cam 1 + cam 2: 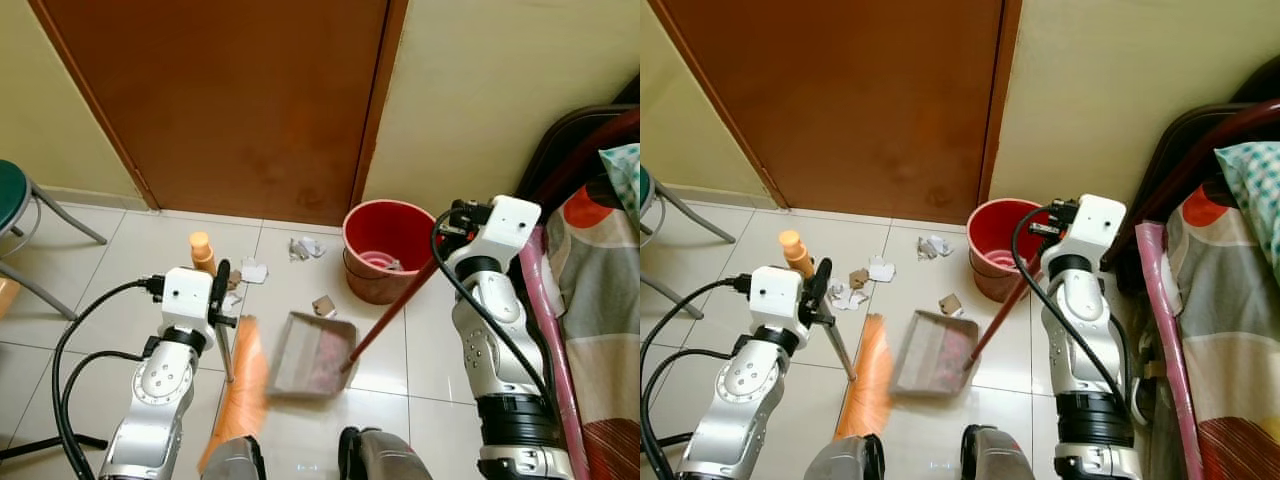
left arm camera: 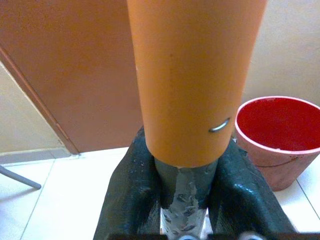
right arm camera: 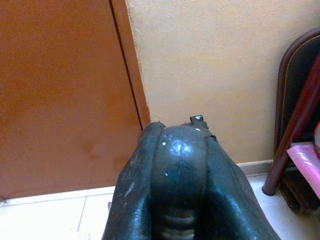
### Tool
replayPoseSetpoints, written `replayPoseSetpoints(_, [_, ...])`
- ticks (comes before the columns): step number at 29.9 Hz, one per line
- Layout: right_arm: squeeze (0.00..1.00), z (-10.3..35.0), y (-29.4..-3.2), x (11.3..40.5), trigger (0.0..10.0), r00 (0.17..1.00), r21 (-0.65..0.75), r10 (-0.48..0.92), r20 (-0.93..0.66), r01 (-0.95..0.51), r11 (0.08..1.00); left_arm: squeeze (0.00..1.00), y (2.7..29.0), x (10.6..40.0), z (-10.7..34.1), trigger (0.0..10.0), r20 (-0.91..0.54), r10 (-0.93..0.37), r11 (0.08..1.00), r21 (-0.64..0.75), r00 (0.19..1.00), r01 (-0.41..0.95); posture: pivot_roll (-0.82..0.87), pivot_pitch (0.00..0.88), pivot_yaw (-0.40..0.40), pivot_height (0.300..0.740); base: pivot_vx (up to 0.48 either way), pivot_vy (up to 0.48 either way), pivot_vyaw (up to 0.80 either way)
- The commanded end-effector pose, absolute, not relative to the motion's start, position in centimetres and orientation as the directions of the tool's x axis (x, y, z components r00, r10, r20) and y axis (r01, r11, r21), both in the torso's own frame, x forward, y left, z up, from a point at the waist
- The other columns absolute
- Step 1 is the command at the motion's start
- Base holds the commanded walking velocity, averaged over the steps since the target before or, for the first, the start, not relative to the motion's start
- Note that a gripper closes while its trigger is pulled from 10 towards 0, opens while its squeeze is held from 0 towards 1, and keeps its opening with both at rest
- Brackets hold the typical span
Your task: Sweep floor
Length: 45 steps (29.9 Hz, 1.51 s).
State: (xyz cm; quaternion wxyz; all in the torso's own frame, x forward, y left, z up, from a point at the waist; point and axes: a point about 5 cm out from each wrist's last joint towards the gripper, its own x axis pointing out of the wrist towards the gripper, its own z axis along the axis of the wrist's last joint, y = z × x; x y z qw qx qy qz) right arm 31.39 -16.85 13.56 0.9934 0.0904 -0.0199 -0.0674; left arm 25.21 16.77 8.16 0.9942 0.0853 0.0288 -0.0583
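My left gripper (image 2: pixel 187 200) clamps the orange-handled broom (image 1: pixel 236 395), its soft bristles beside the grey dustpan (image 1: pixel 312 355); my right gripper (image 1: pixel 447 228) grips its red pole. Light, stiff handles; hold high.

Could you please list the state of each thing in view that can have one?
Door: closed.
Red bucket: upright, open-topped.
Broom: held by left gripper, bristles on floor.
Dustpan: on floor, handle held by right gripper.
Paper scraps: scattered, unswept.
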Motion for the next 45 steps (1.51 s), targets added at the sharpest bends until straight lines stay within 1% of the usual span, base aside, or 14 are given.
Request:
replayPoseSetpoints(1, [0.00, 13.7, -17.7, 31.1, 10.0, 0.984, 0.154, -0.176, 0.041, 0.168, 0.974, 0.00, 17.3, 24.9, 7.5, 10.0, -0.111, -0.099, 0.970, 0.210, 0.989, 0.121, 0.00, 0.173, -0.023, 0.740, 0.000, 0.000, 0.00])
replayPoseSetpoints(2, [0.00, 13.7, -17.7, 31.1, 10.0, 0.984, 0.154, -0.176, 0.041, 0.168, 0.974, 0.00, 17.3, 24.9, 7.5, 10.0, -0.111, -0.099, 0.970, 0.210, 0.989, 0.121, 0.00, 0.173, -0.023, 0.740, 0.000, 0.000, 0.00])
replayPoseSetpoints(4, [0.00, 12.6, -18.9, 30.5, 10.0, 0.974, 0.132, -0.225, -0.004, 0.224, 0.966, 0.00, 17.4, 24.7, 7.4, 10.0, -0.112, -0.105, 0.970, 0.208, 0.988, 0.127, 0.00, 0.164, -0.024, 0.740, 0.000, 0.000, 0.00])
replayPoseSetpoints(8, [0.00, 10.8, -20.5, 29.0, 10.0, 0.957, 0.114, -0.282, -0.069, 0.289, 0.950, 0.00, 17.5, 24.5, 7.4, 10.0, -0.107, -0.113, 0.969, 0.206, 0.988, 0.134, 0.01, 0.143, -0.025, 0.740, 0.201, 0.000, -0.65])
replayPoseSetpoints(14, [0.00, 10.1, -20.6, 28.3, 10.0, 0.956, 0.098, -0.281, -0.087, 0.289, 0.952, 0.00, 17.3, 24.8, 7.7, 10.0, -0.093, -0.124, 0.967, 0.211, 0.988, 0.141, 0.01, 0.139, -0.024, 0.740, 0.281, 0.000, -0.69])
replayPoseSetpoints(23, [0.00, 9.8, -20.8, 28.4, 10.0, 0.953, 0.075, -0.289, -0.093, 0.296, 0.952, 0.00, 16.8, 25.4, 8.3, 10.0, -0.066, -0.146, 0.965, 0.211, 0.987, 0.156, 0.01, 0.136, -0.020, 0.740, 0.278, 0.000, 0.00])
replayPoseSetpoints(34, [0.00, 9.2, -20.9, 28.2, 10.0, 0.946, 0.062, -0.303, -0.112, 0.311, 0.948, 0.00, 16.8, 25.4, 8.3, 10.0, -0.066, -0.142, 0.966, 0.208, 0.988, 0.153, 0.01, 0.143, -0.021, 0.740, 0.000, 0.000, 0.00])
replayPoseSetpoints(36, [0.00, 9.0, -20.9, 28.1, 10.0, 0.942, 0.042, -0.313, -0.123, 0.320, 0.947, 0.00, 16.6, 25.5, 8.4, 10.0, -0.062, -0.153, 0.964, 0.212, 0.986, 0.162, 0.01, 0.148, -0.023, 0.740, 0.000, 0.000, 0.00])
replayPoseSetpoints(42, [0.00, 9.0, -21.0, 28.4, 10.0, 0.937, 0.022, -0.327, -0.125, 0.332, 0.943, 0.00, 15.7, 26.9, 9.7, 10.0, -0.005, -0.194, 0.953, 0.237, 0.981, 0.189, 0.00, 0.155, -0.021, 0.740, 0.000, 0.000, 0.00])
replayPoseSetpoints(45, [0.00, 9.2, -21.4, 29.0, 10.0, 0.928, 0.003, -0.352, -0.122, 0.355, 0.935, 0.00, 14.7, 28.1, 10.5, 10.0, 0.036, -0.241, 0.943, 0.246, 0.970, 0.225, 0.00, 0.154, -0.019, 0.740, 0.000, 0.000, 0.00])
